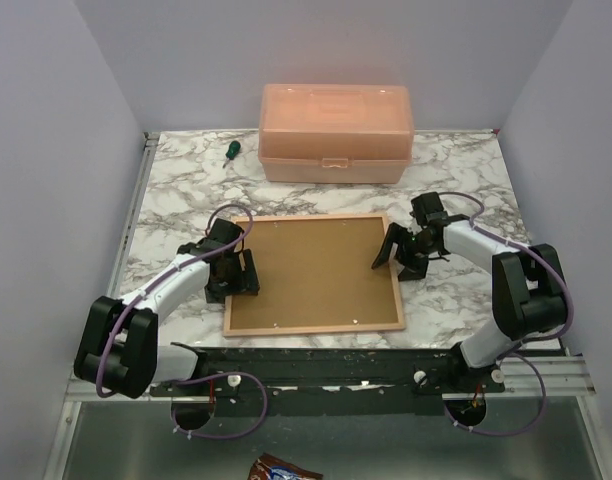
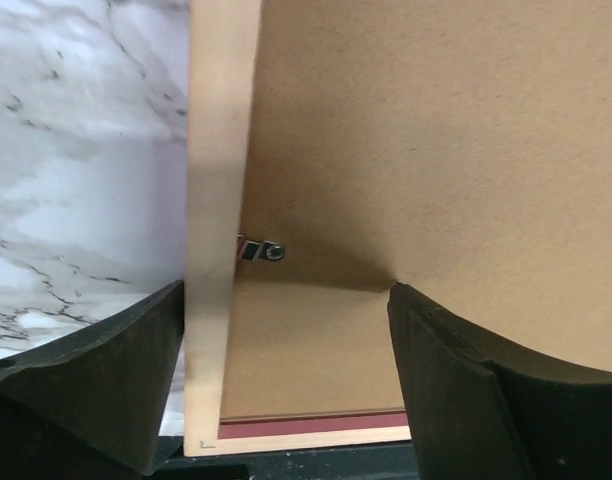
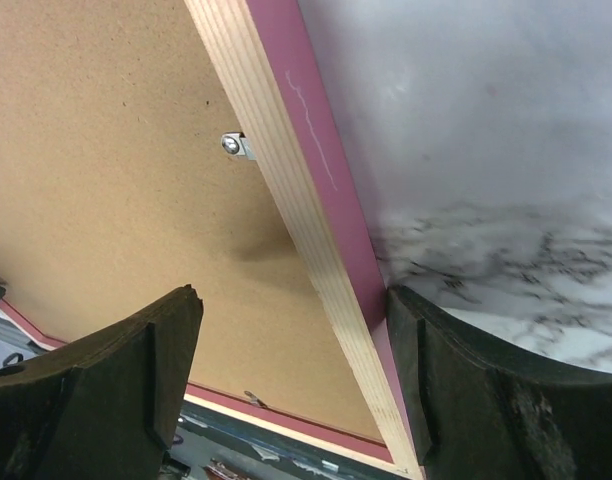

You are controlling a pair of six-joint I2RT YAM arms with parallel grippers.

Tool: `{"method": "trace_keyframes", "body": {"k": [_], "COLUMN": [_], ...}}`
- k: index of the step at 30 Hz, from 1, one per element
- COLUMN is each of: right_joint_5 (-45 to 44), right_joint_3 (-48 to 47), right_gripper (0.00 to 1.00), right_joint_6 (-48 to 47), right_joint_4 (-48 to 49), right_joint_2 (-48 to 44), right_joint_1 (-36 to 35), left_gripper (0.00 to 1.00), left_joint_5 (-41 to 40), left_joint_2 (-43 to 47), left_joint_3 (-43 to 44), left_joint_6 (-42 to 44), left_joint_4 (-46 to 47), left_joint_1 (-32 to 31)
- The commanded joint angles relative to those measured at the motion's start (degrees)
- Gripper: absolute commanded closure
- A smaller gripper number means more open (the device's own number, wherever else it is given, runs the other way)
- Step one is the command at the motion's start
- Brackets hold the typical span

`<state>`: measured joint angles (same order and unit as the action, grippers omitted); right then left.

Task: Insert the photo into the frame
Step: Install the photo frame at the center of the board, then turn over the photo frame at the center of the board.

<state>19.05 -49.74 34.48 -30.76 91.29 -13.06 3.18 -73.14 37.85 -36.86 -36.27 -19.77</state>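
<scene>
The frame (image 1: 316,327) lies back-up on the marble table, its pale wood rails around a brown backing board (image 1: 321,270). The photo is hidden. My left gripper (image 1: 236,272) stands open at the frame's left rail. In the left wrist view this gripper (image 2: 286,300) straddles the rail (image 2: 221,200), one finger outside it and one over the board (image 2: 436,150). My right gripper (image 1: 394,250) is open at the right rail. In the right wrist view it (image 3: 294,300) straddles the rail (image 3: 286,170), whose outer side is pink. Neither gripper holds anything.
A peach plastic box (image 1: 336,132) with a latch stands at the back of the table. A green-handled screwdriver (image 1: 229,151) lies to its left. Small metal tabs (image 2: 266,250) (image 3: 236,145) sit at the board's edges. A snack wrapper (image 1: 276,468) lies below the table's front edge.
</scene>
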Motion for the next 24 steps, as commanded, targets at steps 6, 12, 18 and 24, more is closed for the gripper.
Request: {"method": "trace_keyframes", "body": {"k": [6,12,18,24], "right_joint_5": [-4.07,-5.55,-9.20,-11.93], "right_joint_3": [3.13,10.46,11.12,14.09], "right_gripper": [0.17,0.17,0.16,0.22], "right_joint_6": [-1.49,0.21,5.42,7.45], "right_joint_4": [2.12,-0.74,-6.28,-10.68], "right_joint_2": [1.65,-4.62,-8.97,-13.33], "right_joint_1": [-3.10,-4.10,-12.18,-15.46], "left_gripper": [0.05,0.01,0.02,0.03], "left_joint_5": [-8.39,-12.47,-9.63,-6.41], "left_joint_2": [1.36,8.76,14.83,16.67], "left_joint_3": [8.44,9.78,10.32,9.73], "left_joint_6": [-0.37,-0.80,1.53,3.47], "left_joint_4": [-4.63,-9.23,-9.81,-7.93], "left_joint_1": [0.96,0.81,-1.31,-6.89]}}
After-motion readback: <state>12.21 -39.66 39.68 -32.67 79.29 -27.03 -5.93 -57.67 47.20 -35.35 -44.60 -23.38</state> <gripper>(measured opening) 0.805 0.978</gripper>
